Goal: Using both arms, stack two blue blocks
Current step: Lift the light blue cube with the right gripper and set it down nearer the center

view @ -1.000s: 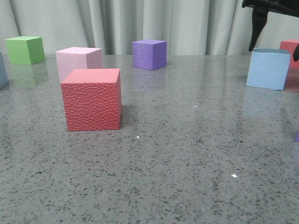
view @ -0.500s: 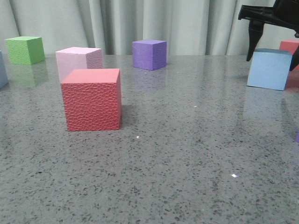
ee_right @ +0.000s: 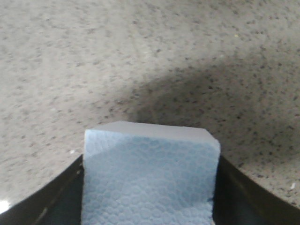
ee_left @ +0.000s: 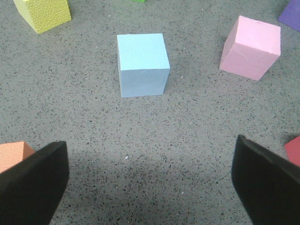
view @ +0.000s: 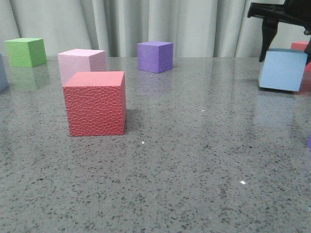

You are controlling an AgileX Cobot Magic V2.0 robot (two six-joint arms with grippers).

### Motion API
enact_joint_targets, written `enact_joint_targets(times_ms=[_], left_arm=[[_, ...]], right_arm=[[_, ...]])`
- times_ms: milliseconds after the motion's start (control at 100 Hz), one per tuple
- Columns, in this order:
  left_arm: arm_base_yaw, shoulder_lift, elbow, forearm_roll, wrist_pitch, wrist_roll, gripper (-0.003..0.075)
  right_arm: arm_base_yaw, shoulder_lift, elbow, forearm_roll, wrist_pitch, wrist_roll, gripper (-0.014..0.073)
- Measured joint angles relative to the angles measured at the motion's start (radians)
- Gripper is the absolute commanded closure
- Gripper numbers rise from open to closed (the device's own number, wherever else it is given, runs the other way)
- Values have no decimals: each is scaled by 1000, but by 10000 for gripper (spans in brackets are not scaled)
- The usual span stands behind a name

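Front view: a grey speckled table (view: 194, 160) holds scattered cubes; at the far right the right gripper (view: 286, 29) comes down from above around a light blue block (view: 280, 70), one dark finger (view: 267, 41) showing against its left side, the other mostly out of frame; the block's lower edge seems tilted and just clear of the table, though this is hard to confirm.

Risks, as a judgement: the block looks held near its upper part, so it could pivot or slip during carrying; a tilted block set down on the other one would likely sit crooked or slide off; the red cube (view: 302, 48) just behind it could be nudged.

Right wrist view: the block (ee_right: 150, 176) fills the space between the two dark fingers (ee_right: 51, 201), which press against both its sides; the gripper is closed on it, opened only as wide as the block.

Left wrist view: the left gripper (ee_left: 150, 180) hangs over the table with fingers (ee_left: 33, 183) spread wide, holding and touching nothing; the second blue block (ee_left: 142, 64) rests flat on the table ahead of it, with a pink cube (ee_left: 252, 47) and a yellow cube (ee_left: 43, 14) well apart on either side.
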Motion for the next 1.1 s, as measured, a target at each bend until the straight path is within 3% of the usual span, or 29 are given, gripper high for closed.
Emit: enact_joint_targets(times_ms=[310,660,1100], left_arm=[[0,0,0,0,4,0,48],[0,0,0,0,4,0,48],[0,0,0,0,4,0,48]], right_arm=[[146,0,-155,-2,42,-15,260],[276,39,-180,-2,48,16,260],[335,117,-180,0,19,69,260]])
